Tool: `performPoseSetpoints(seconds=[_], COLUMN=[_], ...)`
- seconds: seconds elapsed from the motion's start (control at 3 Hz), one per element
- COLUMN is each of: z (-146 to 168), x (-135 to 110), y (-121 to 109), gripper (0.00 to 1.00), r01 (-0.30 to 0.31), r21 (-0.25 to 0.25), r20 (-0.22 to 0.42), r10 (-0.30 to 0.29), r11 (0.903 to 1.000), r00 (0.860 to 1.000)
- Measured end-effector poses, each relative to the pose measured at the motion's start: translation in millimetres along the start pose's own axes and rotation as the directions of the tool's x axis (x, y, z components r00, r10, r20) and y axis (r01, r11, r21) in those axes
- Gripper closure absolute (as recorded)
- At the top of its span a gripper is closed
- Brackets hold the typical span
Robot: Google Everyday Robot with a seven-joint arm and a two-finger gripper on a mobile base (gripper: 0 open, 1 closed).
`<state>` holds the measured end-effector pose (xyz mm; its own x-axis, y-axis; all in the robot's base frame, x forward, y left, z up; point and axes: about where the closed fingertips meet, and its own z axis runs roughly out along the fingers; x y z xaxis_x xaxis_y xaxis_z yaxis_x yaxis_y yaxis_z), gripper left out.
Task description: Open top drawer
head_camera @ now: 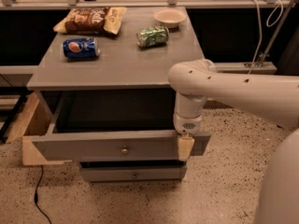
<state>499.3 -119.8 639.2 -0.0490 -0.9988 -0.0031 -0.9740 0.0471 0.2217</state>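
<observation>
The top drawer [93, 148] is standing pulled out from under the worktop [117, 69], its front facing the camera and its long axis running left to right. The gripper [185, 147] is hanging right of the knob [124, 150], one tan pad lying over the front panel's top edge; whether the jaws are wide or narrow cannot be told. The drawer's inside is showing only dark. Behind the knob, a bowl [169, 17], two cans and a chip bag [88, 20] are sitting on the worktop.
</observation>
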Motion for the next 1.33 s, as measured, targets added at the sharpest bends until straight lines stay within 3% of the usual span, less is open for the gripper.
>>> performPoseSetpoints(seconds=[0.67,1.0,1.33], z=[-2,0,0], x=[7,10,9], y=[9,18,19], gripper=[0.89,1.0,1.0], r01=[-0.027,-0.048,-0.048], r21=[-0.002,-0.006,-0.006], r20=[0.007,0.017,0.017], r10=[0.027,0.048,0.048], r11=[0.9996,0.9988,0.9988], r00=[1.0,0.999,0.999])
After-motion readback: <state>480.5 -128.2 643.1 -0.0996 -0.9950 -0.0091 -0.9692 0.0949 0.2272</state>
